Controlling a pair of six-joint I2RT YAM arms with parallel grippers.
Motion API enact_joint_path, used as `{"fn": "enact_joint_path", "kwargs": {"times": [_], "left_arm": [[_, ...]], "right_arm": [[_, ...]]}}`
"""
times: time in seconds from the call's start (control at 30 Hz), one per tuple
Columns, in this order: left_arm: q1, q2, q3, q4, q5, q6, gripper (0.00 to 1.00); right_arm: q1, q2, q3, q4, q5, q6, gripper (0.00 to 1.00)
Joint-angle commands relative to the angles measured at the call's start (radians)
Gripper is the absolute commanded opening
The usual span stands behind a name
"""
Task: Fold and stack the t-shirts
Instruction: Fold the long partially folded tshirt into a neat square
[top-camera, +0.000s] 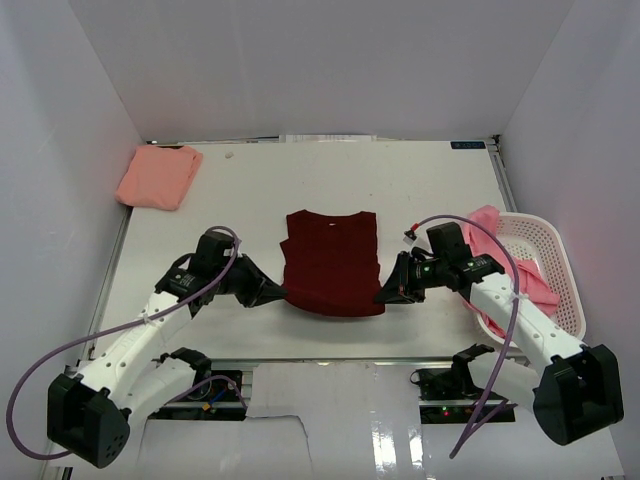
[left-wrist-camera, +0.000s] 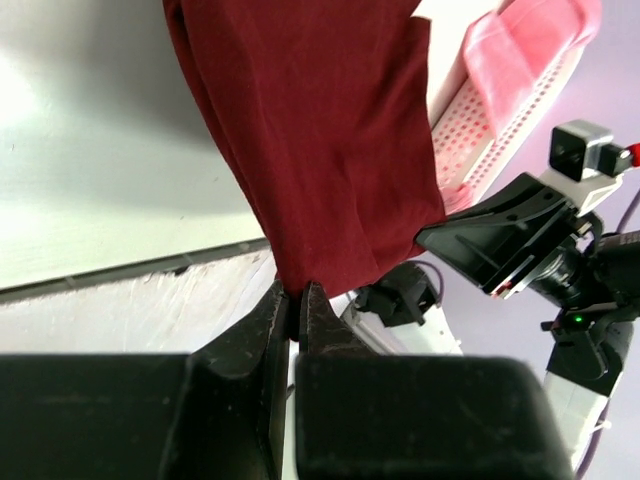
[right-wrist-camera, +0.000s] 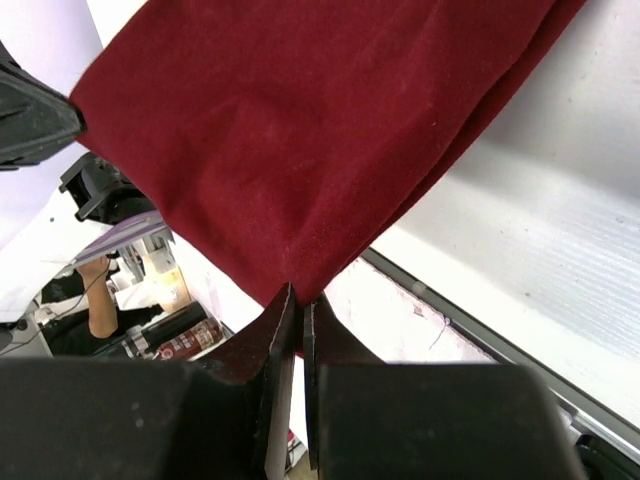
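Maroon t-shirt (top-camera: 332, 262): we see it at the centre of the table (top-camera: 420, 190), folded narrow, matte dark red, collar far | left gripper (top-camera: 281, 293): clenched on its near-left corner | right gripper (top-camera: 380, 296): clenched on its near-right corner

The near corners of the maroon t-shirt (top-camera: 332, 265) were hidden inside the closed jaws of the left gripper (left-wrist-camera: 297, 297) and the right gripper (right-wrist-camera: 298, 297). In both wrist views the top edge cut off the far part of this shirt. To the right of it, the right arm (top-camera: 505, 300) covered part of the basket (top-camera: 556, 262) and of the pink t-shirts (top-camera: 487, 226) inside. Beyond the shirt, a blue label (top-camera: 466, 145) was too small to read.
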Motion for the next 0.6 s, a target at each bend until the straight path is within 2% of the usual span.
{"fn": "enact_joint_path", "kwargs": {"times": [0.0, 0.3, 0.57], "left_arm": [[-0.025, -0.028, -0.023, -0.015, -0.023, -0.058, 0.0], [-0.022, 0.048, 0.118, -0.021, -0.052, -0.044, 0.0], [0.014, 0.154, 0.217, -0.018, -0.029, -0.002, 0.0]], "right_arm": [[0.008, -0.012, -0.011, 0.021, 0.002, 0.021, 0.08], [0.005, 0.112, 0.19, -0.03, 0.007, -0.024, 0.08], [-0.02, 0.178, 0.279, -0.043, -0.015, -0.053, 0.08]]}}
